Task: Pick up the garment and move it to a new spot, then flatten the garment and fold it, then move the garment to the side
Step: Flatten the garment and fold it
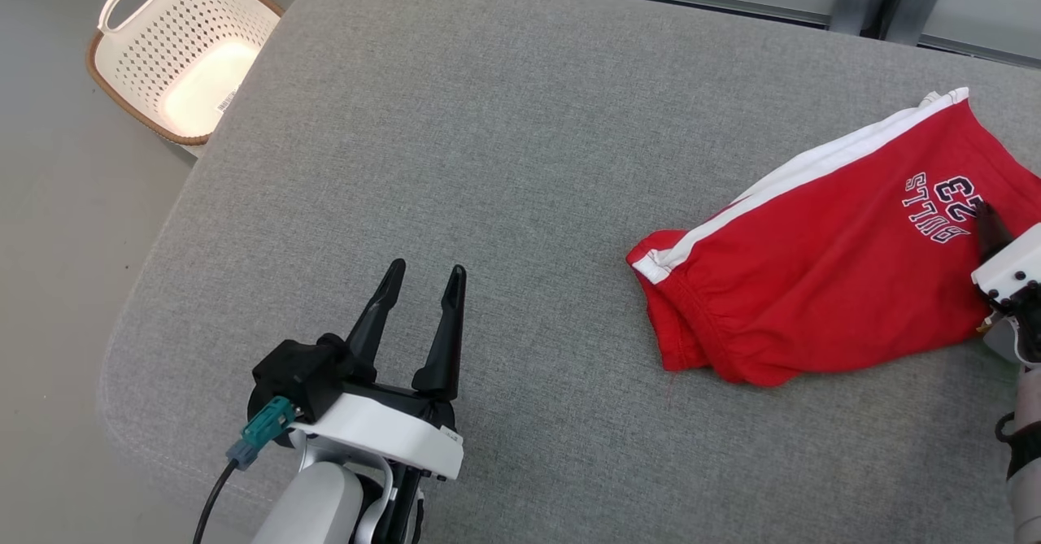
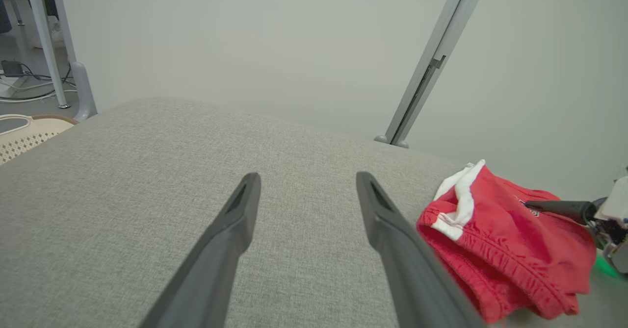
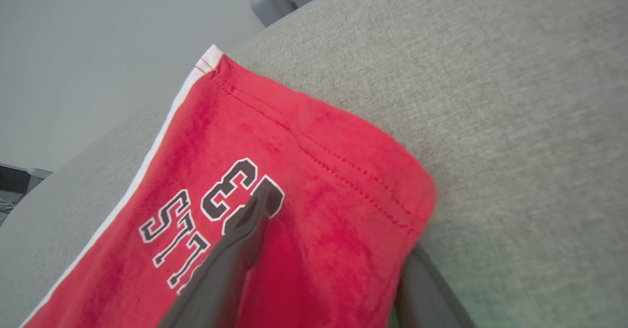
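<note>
A red garment [image 1: 829,276], shorts with a white side stripe and dark lettering, lies bunched on the right side of the grey padded surface [image 1: 488,162]. My right gripper [image 1: 996,235] comes in from the right edge and is open. In the right wrist view the gripper [image 3: 338,225] has one finger lying on top of the garment [image 3: 319,171] by the lettering, while the other finger sits low at the fabric's edge, partly hidden by it. My left gripper [image 1: 427,267] stands open over bare padding at the lower left, well apart from the garment [image 2: 505,249].
A cream perforated basket [image 1: 183,48] with a brown rim stands on the floor past the surface's far left corner. The padded surface ends in rounded edges at the left and front. A grey metal post [image 2: 427,73] rises behind the far edge.
</note>
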### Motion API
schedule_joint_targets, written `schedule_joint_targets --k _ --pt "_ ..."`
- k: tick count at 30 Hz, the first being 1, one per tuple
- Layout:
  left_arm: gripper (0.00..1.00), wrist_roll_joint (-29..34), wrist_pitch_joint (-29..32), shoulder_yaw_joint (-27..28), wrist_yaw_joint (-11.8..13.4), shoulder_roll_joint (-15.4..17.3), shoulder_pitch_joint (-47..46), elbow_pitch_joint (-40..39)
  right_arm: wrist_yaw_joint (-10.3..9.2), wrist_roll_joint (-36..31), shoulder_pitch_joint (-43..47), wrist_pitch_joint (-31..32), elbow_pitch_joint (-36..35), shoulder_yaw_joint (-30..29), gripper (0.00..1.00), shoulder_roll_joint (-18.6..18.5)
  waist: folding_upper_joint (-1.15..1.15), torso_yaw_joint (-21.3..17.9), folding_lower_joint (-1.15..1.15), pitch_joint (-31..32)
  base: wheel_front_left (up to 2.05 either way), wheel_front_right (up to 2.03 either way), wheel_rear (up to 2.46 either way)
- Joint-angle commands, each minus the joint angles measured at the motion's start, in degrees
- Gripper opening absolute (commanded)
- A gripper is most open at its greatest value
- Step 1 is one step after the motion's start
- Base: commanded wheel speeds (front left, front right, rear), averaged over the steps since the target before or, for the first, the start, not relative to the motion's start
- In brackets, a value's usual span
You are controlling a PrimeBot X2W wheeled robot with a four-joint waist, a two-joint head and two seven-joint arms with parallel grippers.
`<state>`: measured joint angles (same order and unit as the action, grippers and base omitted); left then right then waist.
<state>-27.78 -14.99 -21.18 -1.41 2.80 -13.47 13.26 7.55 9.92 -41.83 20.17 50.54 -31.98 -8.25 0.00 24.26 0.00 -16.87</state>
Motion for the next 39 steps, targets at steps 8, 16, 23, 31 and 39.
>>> schedule_joint_targets --k 8,16,23,31,39 --pt "1.0 0.1 -0.2 0.6 0.5 0.2 -0.3 0.0 -0.08 3.8 0.9 -5.5 -0.7 5.0 0.0 2.2 0.0 -1.1 0.0 1.2 0.0 0.0 0.0" --pt "1.0 1.5 -0.2 2.0 -0.1 0.2 1.2 0.8 -0.08 13.5 6.9 -13.2 -6.5 10.7 0.0 2.4 0.0 -4.5 0.0 4.5 0.0 0.0 0.0" --pt "1.0 2.3 -0.2 2.8 -0.7 0.2 2.8 1.3 -0.08 19.9 15.8 -17.0 -14.1 10.7 0.0 3.0 0.0 -7.5 0.0 7.6 0.0 0.0 0.0" --pt "1.0 2.6 -0.2 3.8 -1.0 0.2 4.9 1.9 -0.08 16.8 24.8 -21.0 -19.4 6.1 0.0 5.0 0.0 -9.8 0.0 10.2 0.0 0.0 0.0" --pt "1.0 2.8 -0.2 3.0 -1.8 0.2 5.6 2.7 -0.08 20.4 25.0 -24.3 -15.4 10.6 0.0 5.3 0.0 -10.7 0.0 11.0 0.0 0.0 0.0"
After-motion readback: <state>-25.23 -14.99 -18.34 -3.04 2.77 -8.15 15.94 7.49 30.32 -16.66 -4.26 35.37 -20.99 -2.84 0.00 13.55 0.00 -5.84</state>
